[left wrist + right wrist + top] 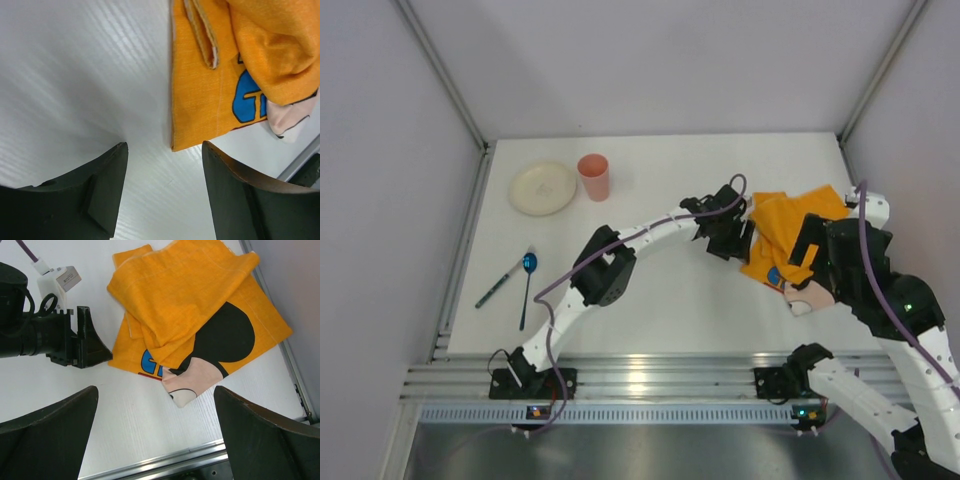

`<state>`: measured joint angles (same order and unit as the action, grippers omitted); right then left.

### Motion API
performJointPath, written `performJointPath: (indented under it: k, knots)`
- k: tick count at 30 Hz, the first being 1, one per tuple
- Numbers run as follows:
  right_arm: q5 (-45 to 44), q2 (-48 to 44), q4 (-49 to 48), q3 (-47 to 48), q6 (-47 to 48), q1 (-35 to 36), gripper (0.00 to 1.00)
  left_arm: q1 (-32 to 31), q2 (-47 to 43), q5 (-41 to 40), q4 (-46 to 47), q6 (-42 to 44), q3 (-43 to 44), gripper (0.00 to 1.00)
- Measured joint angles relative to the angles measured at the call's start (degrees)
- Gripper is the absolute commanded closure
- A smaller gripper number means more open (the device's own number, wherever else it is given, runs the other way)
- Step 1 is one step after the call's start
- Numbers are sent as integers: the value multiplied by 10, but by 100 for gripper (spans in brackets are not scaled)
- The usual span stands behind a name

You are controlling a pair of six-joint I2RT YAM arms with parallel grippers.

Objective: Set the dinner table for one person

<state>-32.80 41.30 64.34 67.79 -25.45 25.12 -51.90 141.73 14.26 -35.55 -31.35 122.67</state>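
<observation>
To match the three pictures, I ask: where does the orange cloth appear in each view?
Top external: orange cloth right of centre.
Left wrist: upper right, its corner just ahead of the fingers.
Right wrist: upper centre, folded over.
Shared landmark: its blue print.

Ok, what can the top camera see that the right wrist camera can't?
Only the top view shows the plate, the cup and the spoon on the left of the table. Only the right wrist view shows the right gripper up close, its fingers standing open. Both show the crumpled orange cloth and the left gripper beside it.
</observation>
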Motion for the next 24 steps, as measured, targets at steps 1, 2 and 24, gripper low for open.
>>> performJointPath:
  k: [1, 2, 24]
  knots:
    - [-1, 0, 0, 0, 0, 0, 0, 0, 4, 11, 3, -1, 5, 35]
    - [-2, -2, 0, 0, 0, 0, 0, -1, 8, 23, 7, -1, 8, 35]
    - [3, -3, 0, -33, -1, 0, 0, -25, 47, 99, 53, -34, 21, 100]
